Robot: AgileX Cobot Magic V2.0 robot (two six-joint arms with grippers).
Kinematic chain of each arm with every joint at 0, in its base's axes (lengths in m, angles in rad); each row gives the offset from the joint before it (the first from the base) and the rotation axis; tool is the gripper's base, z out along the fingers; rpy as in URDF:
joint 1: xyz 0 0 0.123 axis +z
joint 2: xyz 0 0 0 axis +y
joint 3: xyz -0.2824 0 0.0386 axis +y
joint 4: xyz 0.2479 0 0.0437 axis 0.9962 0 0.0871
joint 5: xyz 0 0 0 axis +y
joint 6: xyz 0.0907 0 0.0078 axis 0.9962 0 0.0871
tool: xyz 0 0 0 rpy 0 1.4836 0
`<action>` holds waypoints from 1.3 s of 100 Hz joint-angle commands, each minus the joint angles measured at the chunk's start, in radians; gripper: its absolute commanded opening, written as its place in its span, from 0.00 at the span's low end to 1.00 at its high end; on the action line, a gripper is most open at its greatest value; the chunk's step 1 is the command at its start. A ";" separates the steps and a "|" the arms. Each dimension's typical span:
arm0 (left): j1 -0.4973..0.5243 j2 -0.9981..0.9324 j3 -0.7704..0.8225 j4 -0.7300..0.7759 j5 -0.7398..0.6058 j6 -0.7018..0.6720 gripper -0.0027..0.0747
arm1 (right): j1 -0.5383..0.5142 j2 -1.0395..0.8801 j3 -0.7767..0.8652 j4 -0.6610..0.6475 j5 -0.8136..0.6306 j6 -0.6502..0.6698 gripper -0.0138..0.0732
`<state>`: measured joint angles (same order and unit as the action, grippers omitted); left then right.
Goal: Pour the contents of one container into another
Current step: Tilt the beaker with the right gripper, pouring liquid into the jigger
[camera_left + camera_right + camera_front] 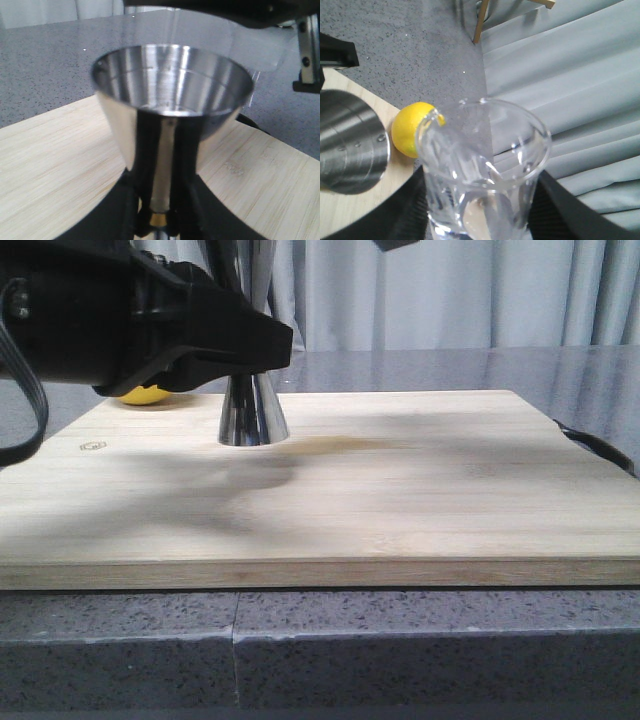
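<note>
Right wrist view, clear spouted beaker (482,175), seemingly empty, tilted

A: How many vessels were present?
B: Two: one steel jigger (172,95) and one clear glass beaker (482,170).

A: And other items?
B: One lemon (410,129), one wooden board (380,490), one bench (400,640). Two end effectors were counted: left (157,212), right (480,220).

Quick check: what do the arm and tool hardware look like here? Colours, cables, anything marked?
Left arm's housing is matte black and bulky, tapering to a wedge, with a black cable looping beside it. Both tools' fingers are black. A metal bracket with screw holes shows in the left wrist view. No markings visible.
</note>
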<state>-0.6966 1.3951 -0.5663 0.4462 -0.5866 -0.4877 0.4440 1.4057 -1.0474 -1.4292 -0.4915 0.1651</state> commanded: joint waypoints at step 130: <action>-0.010 -0.033 -0.032 -0.018 -0.074 -0.012 0.01 | 0.002 -0.043 -0.038 -0.131 0.000 -0.007 0.48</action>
<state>-0.6966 1.3951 -0.5663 0.4462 -0.5866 -0.4877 0.4440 1.4057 -1.0474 -1.5843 -0.4832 0.1626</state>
